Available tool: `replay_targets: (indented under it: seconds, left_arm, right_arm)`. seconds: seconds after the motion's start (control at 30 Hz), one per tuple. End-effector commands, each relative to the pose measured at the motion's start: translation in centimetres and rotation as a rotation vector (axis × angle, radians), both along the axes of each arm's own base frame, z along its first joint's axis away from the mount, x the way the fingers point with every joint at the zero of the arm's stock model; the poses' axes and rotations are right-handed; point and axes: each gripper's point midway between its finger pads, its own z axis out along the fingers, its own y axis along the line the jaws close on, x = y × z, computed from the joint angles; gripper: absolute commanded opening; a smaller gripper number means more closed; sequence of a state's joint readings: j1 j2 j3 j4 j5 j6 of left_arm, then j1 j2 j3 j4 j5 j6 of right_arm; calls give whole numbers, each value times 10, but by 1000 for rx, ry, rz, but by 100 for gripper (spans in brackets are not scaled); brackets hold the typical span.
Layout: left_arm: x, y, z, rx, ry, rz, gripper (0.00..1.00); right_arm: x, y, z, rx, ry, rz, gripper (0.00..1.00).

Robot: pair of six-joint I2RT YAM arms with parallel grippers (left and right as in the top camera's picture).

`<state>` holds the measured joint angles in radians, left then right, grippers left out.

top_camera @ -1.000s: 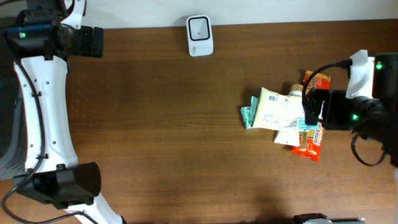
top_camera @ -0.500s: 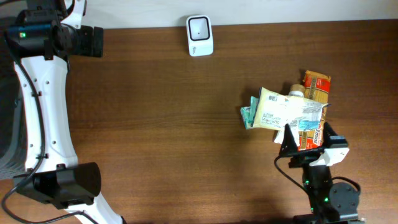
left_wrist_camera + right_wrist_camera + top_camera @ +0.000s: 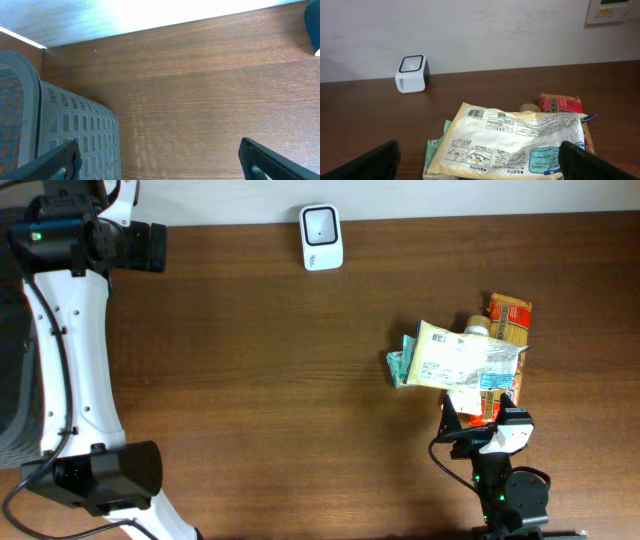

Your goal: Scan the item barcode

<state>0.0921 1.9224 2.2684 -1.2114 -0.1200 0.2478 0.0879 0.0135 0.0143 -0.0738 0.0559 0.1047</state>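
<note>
Pile of packets sits right of centre in the overhead view, w/ the cream pouch [image 3: 455,358] on top, lying flat, a bit askew; a green packet [image 3: 398,367] pokes out under its left end, an orange-red packet [image 3: 508,315] under its right end. Right gripper [image 3: 478,420] is just below the pile, lower right of frame, jaws spread wide, nothing in them; can't tell if it touches the pile. Left gripper [image 3: 160,167] is at upper left, also wide open and empty, over bare table [image 3: 200,100] beside a grey basket [image 3: 75,135]. Scanner [image 3: 321,237] stands top centre, well apart from the pile.

Pouch looks light, soft, floppy; glossy film, so prob. slippery, and it'll likely sag if held by one corner. I'd pinch the near long edge, clear of what looks like the barcode [image 3: 476,114] near its upper-left corner in the right wrist view; that patch must face the scanner. Lifting may drag the packets underneath; go gently.
</note>
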Motion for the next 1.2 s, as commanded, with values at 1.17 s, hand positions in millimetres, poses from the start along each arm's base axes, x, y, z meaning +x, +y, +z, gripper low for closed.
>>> replay_targets:
  seconds: [1.17]
  left_arm:
    - [-230,-74,-157,236,-767,-390,99]
  right_arm:
    - [0,1,-2,3,0,3,99]
